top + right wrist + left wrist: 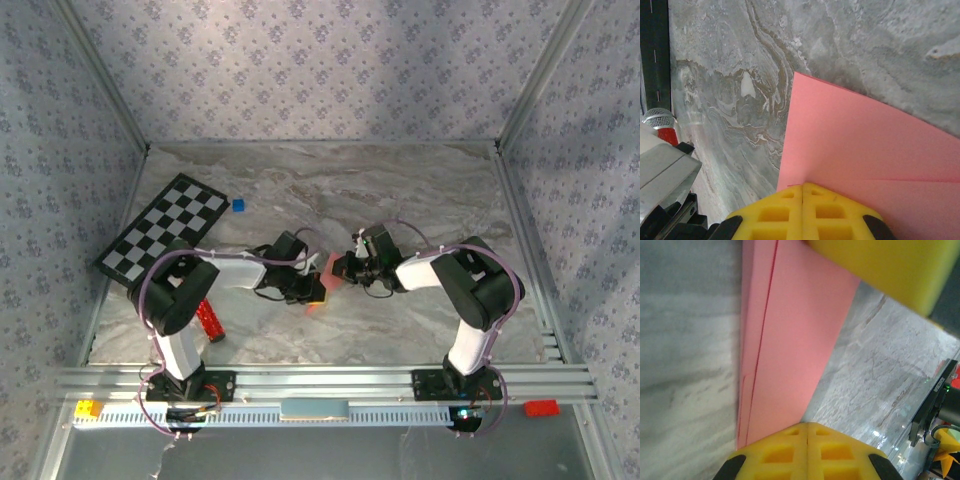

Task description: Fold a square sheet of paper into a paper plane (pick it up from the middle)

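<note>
The top view looks down from above and behind the arm bases and covers the whole table (420,190) to its far wall. Each wrist view sits close behind its own fingertips. The one on the left gripper (806,426) faces right, and the one on the right gripper (803,186) faces left. All three share the pink paper (328,268) at centre.

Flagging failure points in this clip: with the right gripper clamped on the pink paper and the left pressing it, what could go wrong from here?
1. The right gripper is shut on the thin pink sheet while the left presses it; pulling too hard could tear it.
2. Its layered edges in the left wrist view look offset, so the next crease may come out crooked.
3. The grippers sit close together and might collide.
</note>
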Controlling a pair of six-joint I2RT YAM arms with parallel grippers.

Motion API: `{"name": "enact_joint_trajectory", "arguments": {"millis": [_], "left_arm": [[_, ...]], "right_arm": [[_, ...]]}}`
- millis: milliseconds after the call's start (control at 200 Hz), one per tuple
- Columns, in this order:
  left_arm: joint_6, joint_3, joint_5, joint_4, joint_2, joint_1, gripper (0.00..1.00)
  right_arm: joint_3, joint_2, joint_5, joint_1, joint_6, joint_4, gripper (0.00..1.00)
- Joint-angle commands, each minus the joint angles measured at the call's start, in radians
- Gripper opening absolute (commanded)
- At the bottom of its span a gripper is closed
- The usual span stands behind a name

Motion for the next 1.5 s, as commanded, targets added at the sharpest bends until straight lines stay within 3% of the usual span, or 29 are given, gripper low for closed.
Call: {"name": "enact_joint_trajectory", "arguments": {"millis": [0, 330, 835, 1189, 1344, 1494], "left_arm": [[-0.001, -0.103, -0.008, -0.142, -0.022, -0.016, 0.02], [-0.006, -0.227, -0.025, -0.176, -0.109, -0.017, 0.02], [-0.020, -0.285, -0.071, -0.219, -0.210, -0.018, 0.01], [-0.013, -0.218, -0.178, -0.281, -0.490, 0.019, 0.03], [0.005, -0.158, -0.131, -0.244, -0.441, 0.114, 0.04], [0.025, -0.059, -0.086, -0.220, -0.331, 0.135, 0.05]], "right_arm": [[-0.048, 0.041, 0.079, -0.016, -0.016, -0.114, 0.03], [-0.048, 0.038, 0.071, -0.033, -0.027, -0.122, 0.03], [-0.032, 0.050, 0.043, -0.051, -0.052, -0.130, 0.02], [0.069, 0.016, -0.064, -0.042, -0.132, -0.190, 0.05], [0.159, -0.038, -0.090, -0.015, -0.202, -0.294, 0.06], [0.153, -0.173, 0.029, -0.007, -0.205, -0.416, 0.08]]}}
